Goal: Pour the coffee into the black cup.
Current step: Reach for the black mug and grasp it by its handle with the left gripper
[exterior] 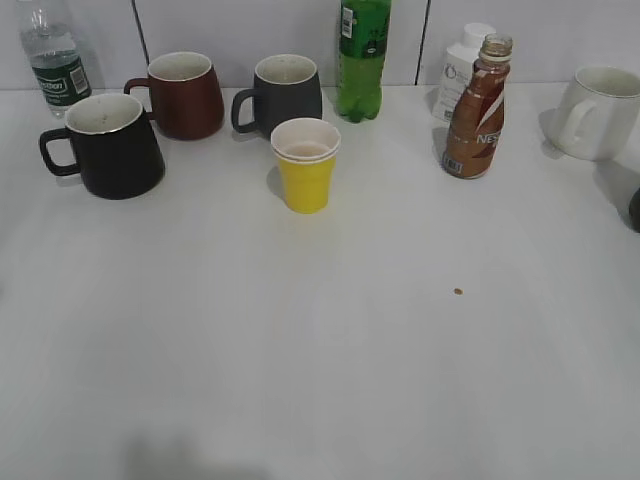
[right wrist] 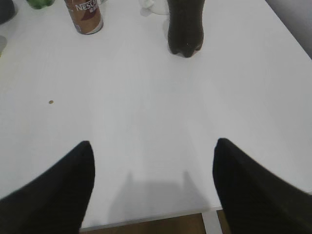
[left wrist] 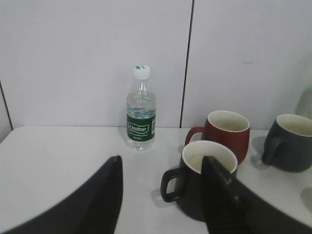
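Observation:
The black cup (exterior: pixel 112 145) stands at the back left of the table, handle to the left, empty inside; it also shows in the left wrist view (left wrist: pixel 207 178). The brown coffee bottle (exterior: pixel 476 108), uncapped, stands at the back right, and its lower part shows in the right wrist view (right wrist: pixel 84 17). My left gripper (left wrist: pixel 161 165) is open and empty, short of the black cup, its right finger in front of the cup's side. My right gripper (right wrist: pixel 152 146) is open and empty over bare table near the front edge. Neither gripper shows in the exterior view.
Along the back stand a water bottle (exterior: pixel 52 52), a red mug (exterior: pixel 184 94), a dark grey mug (exterior: pixel 282 95), a green bottle (exterior: pixel 363 58), a white pill bottle (exterior: pixel 462 62) and a white mug (exterior: pixel 598 112). A yellow paper cup (exterior: pixel 305 163) stands mid-table. A dark bottle (right wrist: pixel 185 27) stands at right.

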Tool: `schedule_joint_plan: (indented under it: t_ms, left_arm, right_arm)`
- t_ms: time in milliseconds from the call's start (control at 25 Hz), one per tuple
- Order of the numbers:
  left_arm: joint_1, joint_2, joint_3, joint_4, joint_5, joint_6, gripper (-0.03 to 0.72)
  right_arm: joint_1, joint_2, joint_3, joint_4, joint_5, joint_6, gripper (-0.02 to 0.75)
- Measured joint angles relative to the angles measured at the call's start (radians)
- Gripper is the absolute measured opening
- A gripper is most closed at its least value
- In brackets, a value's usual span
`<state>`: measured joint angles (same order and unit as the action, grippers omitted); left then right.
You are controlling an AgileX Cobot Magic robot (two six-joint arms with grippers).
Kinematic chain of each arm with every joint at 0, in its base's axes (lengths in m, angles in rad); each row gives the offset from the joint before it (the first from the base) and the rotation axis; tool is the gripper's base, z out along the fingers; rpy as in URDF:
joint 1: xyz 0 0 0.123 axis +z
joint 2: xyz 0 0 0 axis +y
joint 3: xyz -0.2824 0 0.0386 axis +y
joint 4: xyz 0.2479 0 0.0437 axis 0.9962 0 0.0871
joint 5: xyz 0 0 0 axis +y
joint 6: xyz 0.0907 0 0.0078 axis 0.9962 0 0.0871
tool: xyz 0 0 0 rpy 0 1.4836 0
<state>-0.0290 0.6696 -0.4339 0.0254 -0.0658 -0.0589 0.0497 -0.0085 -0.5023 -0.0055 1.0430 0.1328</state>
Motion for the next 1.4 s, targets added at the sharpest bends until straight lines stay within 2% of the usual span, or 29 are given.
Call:
schedule_joint_plan:
  t_ms: [120,240,520,720,1040,1400]
  left_arm:
    - [0.0,0.078,0.096,-0.001,-0.187,0.0,0.397]
    - [-0.014,0.159,0.134,-0.005,-0.264,0.001,0.397]
    - [-0.078,0.345,0.138,-0.008,-0.417,0.002,0.397]
    - [-0.078,0.429,0.138,-0.008,-0.527,0.002,0.397]
    - [-0.078,0.575,0.138,-0.007,-0.579,0.002,0.397]
    - [-0.078,0.876,0.137,-0.025,-0.885,0.002,0.397]
  right_arm:
    - [0.0,0.0,0.0,0.0,0.0,0.0,0.589]
    - [0.0,0.0,0.0,0.005,0.0,0.0,0.589]
    - [0.0,0.0,0.0,0.005,0.0,0.0,0.589]
    - [0.0,0.0,0.0,0.005,0.0,0.0,0.589]
    - [0.0,0.0,0.0,0.005,0.0,0.0,0.589]
    - [0.0,0.0,0.0,0.005,0.0,0.0,0.589]
